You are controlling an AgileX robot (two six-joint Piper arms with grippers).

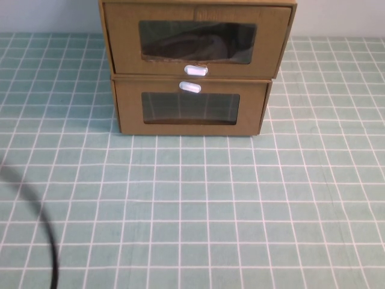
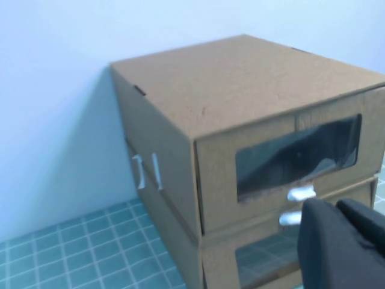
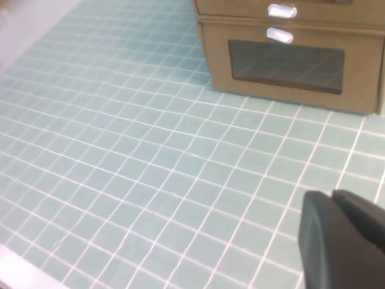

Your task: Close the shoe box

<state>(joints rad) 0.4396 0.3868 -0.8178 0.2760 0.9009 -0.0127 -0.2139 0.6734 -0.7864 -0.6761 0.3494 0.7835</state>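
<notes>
The shoe box [image 1: 123, 36], brown cardboard with a wrinkled dark window [image 1: 198, 42] and a white tab [image 1: 195, 70] below it, is stacked on a similar box at the table's far middle. In the left wrist view its drawer front [image 2: 216, 174] looks flush with the shell. My left gripper [image 2: 335, 206] is shut and empty, hovering off to the left, well short of the boxes. My right gripper [image 3: 332, 195] is shut and empty, above the tiled table well short of the boxes. Neither gripper shows in the high view.
The lower cardboard box [image 1: 129, 108] has its white tab [image 1: 190, 87] above a smooth clear window. The table is covered with a green tiled cloth [image 1: 192, 211]. A black cable [image 1: 36, 211] curves across the near left. A pale wall [image 2: 54, 90] stands behind the boxes.
</notes>
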